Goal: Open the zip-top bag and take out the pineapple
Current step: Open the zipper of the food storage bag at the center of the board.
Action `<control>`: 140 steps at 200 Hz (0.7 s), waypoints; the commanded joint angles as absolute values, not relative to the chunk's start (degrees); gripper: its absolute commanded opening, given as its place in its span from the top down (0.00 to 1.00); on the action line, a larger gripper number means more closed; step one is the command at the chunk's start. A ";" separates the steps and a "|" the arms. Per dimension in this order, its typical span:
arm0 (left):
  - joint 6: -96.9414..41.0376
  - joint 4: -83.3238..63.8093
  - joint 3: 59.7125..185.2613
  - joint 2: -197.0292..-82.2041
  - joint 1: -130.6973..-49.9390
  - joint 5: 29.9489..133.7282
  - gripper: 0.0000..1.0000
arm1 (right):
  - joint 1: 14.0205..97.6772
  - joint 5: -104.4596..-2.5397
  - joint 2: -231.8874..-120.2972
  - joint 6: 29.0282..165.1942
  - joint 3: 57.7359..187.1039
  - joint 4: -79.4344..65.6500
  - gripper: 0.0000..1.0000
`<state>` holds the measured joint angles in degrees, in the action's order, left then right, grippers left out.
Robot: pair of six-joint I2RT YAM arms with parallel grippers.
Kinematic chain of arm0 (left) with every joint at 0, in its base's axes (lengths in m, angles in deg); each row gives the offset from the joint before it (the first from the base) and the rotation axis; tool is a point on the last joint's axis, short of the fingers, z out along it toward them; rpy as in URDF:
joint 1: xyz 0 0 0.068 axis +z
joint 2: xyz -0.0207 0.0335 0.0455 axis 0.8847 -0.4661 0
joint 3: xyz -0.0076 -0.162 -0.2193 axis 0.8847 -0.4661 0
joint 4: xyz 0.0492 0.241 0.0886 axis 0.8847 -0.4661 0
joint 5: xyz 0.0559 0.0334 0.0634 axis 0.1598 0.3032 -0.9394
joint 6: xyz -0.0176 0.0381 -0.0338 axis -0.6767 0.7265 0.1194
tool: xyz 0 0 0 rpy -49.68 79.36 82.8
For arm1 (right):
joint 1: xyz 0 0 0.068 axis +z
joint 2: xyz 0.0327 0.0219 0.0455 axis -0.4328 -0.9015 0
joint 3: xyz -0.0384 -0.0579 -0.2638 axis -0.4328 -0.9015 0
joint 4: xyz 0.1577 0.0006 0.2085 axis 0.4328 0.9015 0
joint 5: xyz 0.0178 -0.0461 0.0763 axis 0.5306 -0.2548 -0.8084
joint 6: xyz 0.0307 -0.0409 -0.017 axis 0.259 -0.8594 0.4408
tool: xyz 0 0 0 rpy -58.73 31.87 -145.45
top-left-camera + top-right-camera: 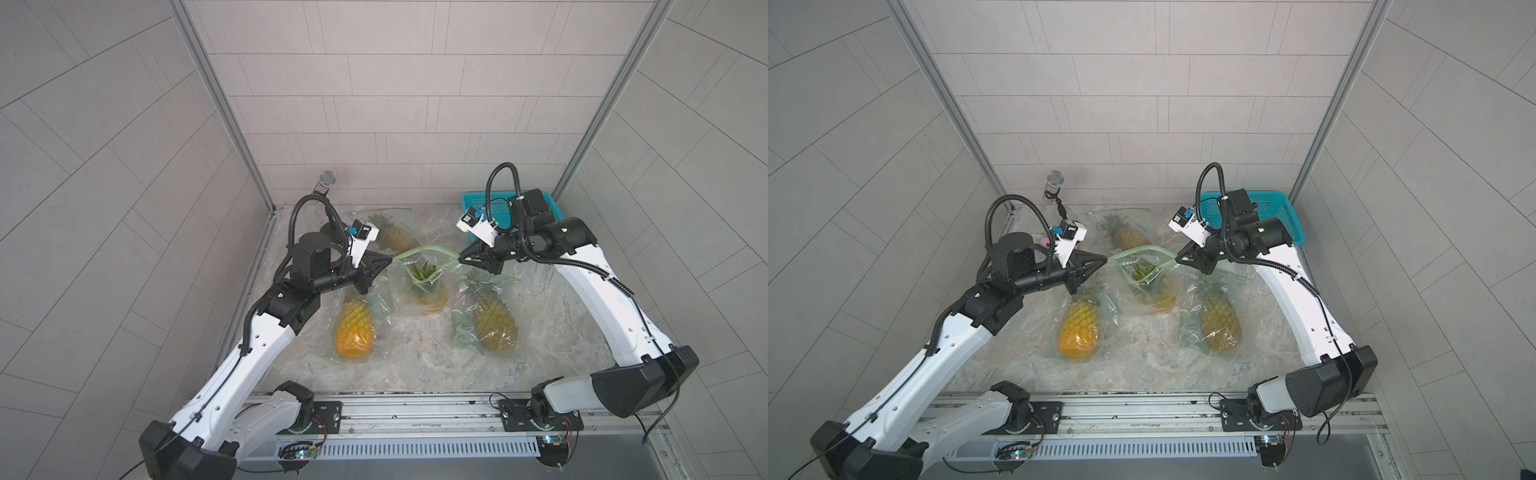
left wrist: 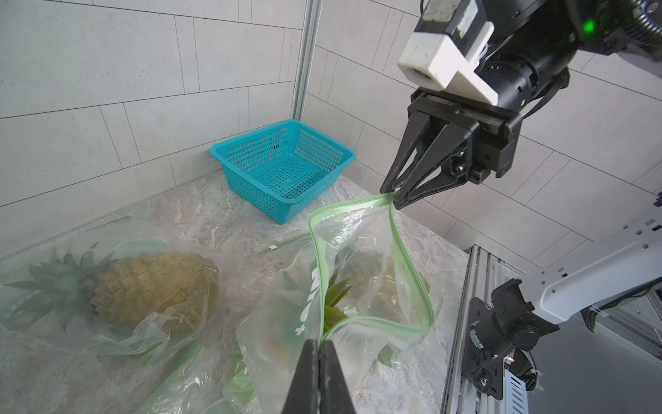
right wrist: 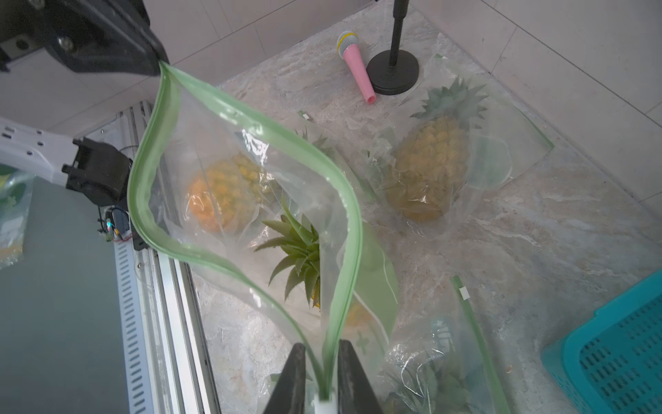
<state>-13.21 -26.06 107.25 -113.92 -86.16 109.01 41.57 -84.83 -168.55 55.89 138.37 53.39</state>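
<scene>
A clear zip-top bag point(image 1: 424, 249) with a green zip strip hangs stretched between my two grippers, its mouth pulled open into a loop. The pineapple point(image 1: 430, 286) stands inside it, green crown point(image 3: 301, 247) up toward the opening. My left gripper point(image 1: 390, 259) is shut on one end of the zip strip point(image 2: 358, 320), which the left wrist view shows pinched between its tips point(image 2: 318, 344). At the other end is my right gripper point(image 1: 460, 258). Its jaws point(image 3: 322, 349) stand slightly apart, and the green strip is held between them.
Three more bagged pineapples lie on the marble top point(image 1: 355, 328) point(image 1: 494, 320) point(image 1: 392, 235). A teal basket point(image 1: 478, 196) sits in the far right corner behind the right arm. A microphone stand point(image 3: 392, 71) and a pink microphone point(image 3: 356, 68) are at the far left.
</scene>
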 commanded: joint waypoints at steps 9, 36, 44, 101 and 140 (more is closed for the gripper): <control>-11.91 -26.47 109.24 -113.35 -85.95 108.93 1.00 | 44.13 -82.47 -165.27 59.92 139.83 48.14 0.71; -12.03 -26.38 109.24 -113.53 -85.95 108.65 1.00 | 48.00 -80.68 -166.13 60.73 141.69 47.06 0.70; -12.01 -26.43 109.24 -113.58 -85.95 108.65 1.00 | 49.27 -80.40 -166.74 60.59 142.20 47.22 0.71; -11.96 -26.59 109.15 -113.33 -85.96 108.96 1.00 | 54.46 -76.49 -172.97 59.81 146.22 49.61 0.82; -11.97 -26.58 109.12 -113.35 -85.97 109.25 1.00 | 56.40 -74.41 -177.07 59.15 149.33 51.78 0.87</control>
<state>-13.04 -26.82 107.34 -113.92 -86.16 108.59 55.16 -76.74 -175.63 60.04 147.12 49.06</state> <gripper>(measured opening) 0.050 0.137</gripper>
